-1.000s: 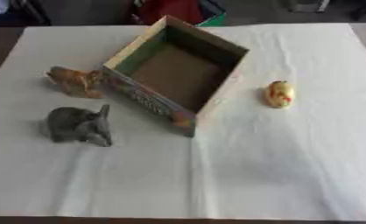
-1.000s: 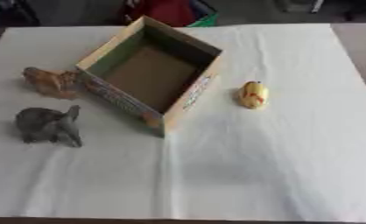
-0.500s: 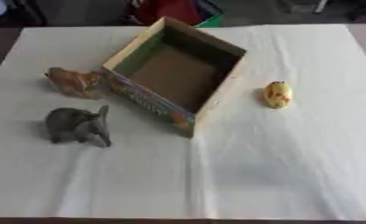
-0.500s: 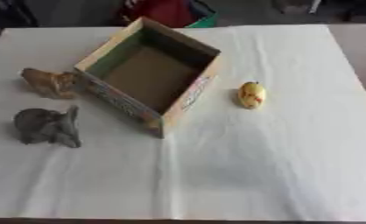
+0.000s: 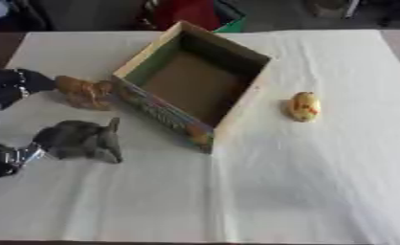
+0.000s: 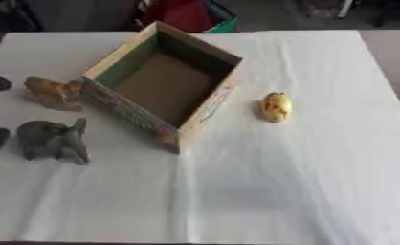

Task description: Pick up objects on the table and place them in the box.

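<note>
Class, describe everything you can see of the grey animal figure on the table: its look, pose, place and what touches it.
The grey animal figure is dark grey, matte, with a rounded body and a part pointing up at its right end; its species is unclear. It stands on the white tablecloth, left of the open cardboard box and nearer than the brown figure. The robot's left hand reaches its left side; whether they touch is unclear.
</note>
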Controlling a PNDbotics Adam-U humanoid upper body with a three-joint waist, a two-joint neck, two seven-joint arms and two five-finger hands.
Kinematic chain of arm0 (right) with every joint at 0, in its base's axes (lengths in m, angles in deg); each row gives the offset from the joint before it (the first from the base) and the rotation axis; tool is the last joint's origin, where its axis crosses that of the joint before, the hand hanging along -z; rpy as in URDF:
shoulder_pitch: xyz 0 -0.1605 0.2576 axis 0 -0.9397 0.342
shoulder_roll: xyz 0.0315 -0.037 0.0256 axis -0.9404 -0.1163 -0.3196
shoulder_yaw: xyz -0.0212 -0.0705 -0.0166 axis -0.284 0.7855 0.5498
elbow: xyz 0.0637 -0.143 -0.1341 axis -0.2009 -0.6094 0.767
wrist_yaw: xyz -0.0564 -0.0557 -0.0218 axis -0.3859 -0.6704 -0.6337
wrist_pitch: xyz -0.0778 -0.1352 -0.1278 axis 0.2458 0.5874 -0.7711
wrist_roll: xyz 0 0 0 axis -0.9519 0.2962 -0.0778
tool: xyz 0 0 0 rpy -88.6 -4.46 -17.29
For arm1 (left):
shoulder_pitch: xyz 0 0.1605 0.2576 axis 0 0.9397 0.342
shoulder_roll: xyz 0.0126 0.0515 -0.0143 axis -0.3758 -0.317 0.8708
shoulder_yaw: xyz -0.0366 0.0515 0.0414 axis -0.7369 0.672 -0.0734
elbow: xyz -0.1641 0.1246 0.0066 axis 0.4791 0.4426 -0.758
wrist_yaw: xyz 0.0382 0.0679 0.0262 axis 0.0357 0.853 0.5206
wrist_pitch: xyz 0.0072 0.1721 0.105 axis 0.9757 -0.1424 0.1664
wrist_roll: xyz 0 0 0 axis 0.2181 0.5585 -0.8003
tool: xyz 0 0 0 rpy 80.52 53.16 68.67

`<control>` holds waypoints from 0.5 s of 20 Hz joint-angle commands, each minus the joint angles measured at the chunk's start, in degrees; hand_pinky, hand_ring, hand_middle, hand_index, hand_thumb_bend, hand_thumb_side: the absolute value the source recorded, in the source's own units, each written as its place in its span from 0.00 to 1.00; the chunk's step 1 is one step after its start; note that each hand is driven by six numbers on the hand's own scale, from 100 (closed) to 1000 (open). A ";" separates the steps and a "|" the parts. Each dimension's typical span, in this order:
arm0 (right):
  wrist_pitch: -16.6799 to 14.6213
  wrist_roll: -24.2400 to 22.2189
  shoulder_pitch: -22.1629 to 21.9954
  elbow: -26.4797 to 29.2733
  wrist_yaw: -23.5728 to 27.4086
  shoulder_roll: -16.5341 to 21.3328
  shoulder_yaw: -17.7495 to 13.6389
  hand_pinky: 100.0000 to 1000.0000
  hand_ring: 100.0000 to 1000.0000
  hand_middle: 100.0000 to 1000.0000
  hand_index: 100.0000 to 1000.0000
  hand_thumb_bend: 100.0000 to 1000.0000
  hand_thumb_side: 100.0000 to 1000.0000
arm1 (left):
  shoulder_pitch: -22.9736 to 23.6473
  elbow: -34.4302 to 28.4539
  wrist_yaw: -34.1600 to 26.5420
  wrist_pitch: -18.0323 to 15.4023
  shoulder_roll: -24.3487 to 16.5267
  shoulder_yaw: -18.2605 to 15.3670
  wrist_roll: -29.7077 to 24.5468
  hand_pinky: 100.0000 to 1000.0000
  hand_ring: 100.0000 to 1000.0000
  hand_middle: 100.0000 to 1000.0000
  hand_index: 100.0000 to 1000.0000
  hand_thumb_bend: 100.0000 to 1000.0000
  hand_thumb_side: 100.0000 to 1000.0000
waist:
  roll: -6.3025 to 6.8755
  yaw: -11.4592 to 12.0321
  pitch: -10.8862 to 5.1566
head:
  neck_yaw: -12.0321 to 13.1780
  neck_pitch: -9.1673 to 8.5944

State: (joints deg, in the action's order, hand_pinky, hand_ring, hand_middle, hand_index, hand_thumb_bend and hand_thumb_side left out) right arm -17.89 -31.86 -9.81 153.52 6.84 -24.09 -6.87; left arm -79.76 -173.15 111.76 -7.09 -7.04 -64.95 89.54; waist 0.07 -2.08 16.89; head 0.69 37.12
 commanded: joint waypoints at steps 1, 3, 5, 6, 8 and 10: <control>0.09 -0.40 0.39 1.12 0.35 1.16 -0.20 0.67 1.00 0.59 0.83 0.00 0.92 | -1.16 -0.86 1.66 -0.04 -2.72 0.93 -2.71 0.55 0.74 0.76 0.90 0.40 1.00 | 0.06 -0.13 -0.79 | 0.32 -0.83; 0.08 -0.43 0.37 1.12 0.38 1.21 -0.20 0.67 1.00 0.59 0.83 0.00 0.92 | -1.79 -0.86 2.60 0.15 -2.88 1.29 -4.48 0.55 0.75 0.76 0.90 0.48 1.00 | 0.08 -0.19 -0.77 | 0.30 -0.87; 0.13 -0.53 0.33 1.12 0.38 1.23 -0.14 0.67 1.00 0.59 0.83 0.00 0.92 | -2.48 -0.86 3.21 0.23 -2.92 1.65 -6.24 0.56 0.76 0.78 0.92 0.55 1.00 | 0.14 -0.20 -0.77 | 0.42 -0.79; 0.18 -0.58 0.34 1.12 0.39 1.24 -0.11 0.67 1.00 0.59 0.83 0.00 0.92 | -2.92 -0.86 3.38 0.13 -2.89 1.92 -7.13 0.58 0.78 0.79 0.93 0.59 1.00 | 0.18 -0.19 -0.77 | 0.51 -0.68; 0.33 -0.73 0.37 1.12 0.41 1.20 0.01 0.67 1.00 0.59 0.83 0.00 0.93 | -3.88 -0.86 3.49 -0.15 -2.74 2.54 -8.88 0.62 0.82 0.81 0.95 0.65 1.00 | 0.27 -0.22 -0.75 | 0.59 -0.40; 0.46 -0.94 0.38 1.12 0.41 1.14 0.10 0.67 1.00 0.59 0.83 0.00 0.93 | -4.91 -0.86 3.40 -0.15 -2.49 2.91 -10.65 0.65 0.85 0.82 0.96 0.70 1.00 | 0.35 -0.30 -0.72 | 0.67 -0.22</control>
State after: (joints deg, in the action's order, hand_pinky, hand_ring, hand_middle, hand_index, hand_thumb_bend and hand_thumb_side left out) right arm -17.43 -32.55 -9.81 153.52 6.87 -24.10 -6.52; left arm -83.88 -173.35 115.06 -7.20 -7.28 -61.80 79.94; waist 0.29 -2.37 16.96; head 1.14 36.76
